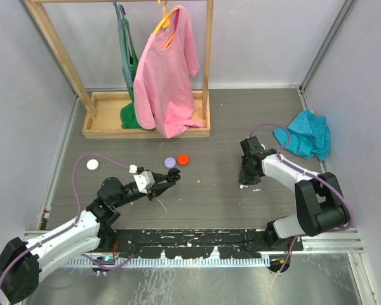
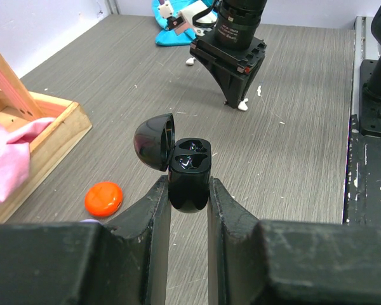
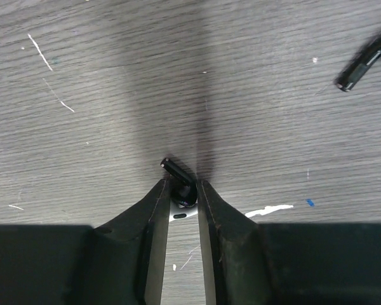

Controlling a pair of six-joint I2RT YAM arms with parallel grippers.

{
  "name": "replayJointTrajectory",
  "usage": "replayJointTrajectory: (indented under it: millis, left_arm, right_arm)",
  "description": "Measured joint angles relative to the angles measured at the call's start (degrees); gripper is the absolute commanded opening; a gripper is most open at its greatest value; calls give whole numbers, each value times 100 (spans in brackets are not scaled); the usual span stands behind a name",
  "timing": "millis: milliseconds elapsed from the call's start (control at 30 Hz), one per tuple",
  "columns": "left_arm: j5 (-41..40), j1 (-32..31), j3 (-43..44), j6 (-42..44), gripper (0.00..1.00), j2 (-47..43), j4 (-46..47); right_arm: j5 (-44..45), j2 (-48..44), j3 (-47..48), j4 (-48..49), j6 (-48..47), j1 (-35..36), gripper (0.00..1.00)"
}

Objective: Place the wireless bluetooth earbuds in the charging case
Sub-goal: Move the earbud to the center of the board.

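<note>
No text, label, brand or number is legible anywhere (none on the charging case (image 2: pixel 190 184) or dark earbud (image 3: pixel 180 185))

The left arm (image 1: pixel 60 241) and right arm (image 1: pixel 282 169) are white with black joints and thin purple cables (image 1: pixel 74 178). The left gripper (image 2: pixel 189 184) is black.
</note>
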Motion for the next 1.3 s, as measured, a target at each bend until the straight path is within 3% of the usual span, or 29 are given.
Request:
replayJointTrajectory:
  millis: [400, 667, 867, 1033, 1300]
  left_arm:
    - [15, 0, 0, 0, 0, 0, -103]
    - [20, 0, 2, 0, 0, -2, -127]
    - [59, 2, 9, 0, 0, -4, -127]
    - [85, 2, 9, -2, 0, -15, -127]
    - [105, 0, 9, -2, 0, -61, -129]
  right_arm:
    - [-376, 345, 317, 107, -236, 114, 18]
    - [-411, 763, 966, 177, -501, 1191, 19]
    - [-437, 1139, 1178, 168, -688, 2020, 23]
    - [-343, 1373, 1357, 107, -885, 2483, 32]
    - [-63, 1458, 1460, -57, -1078, 2767, 43]
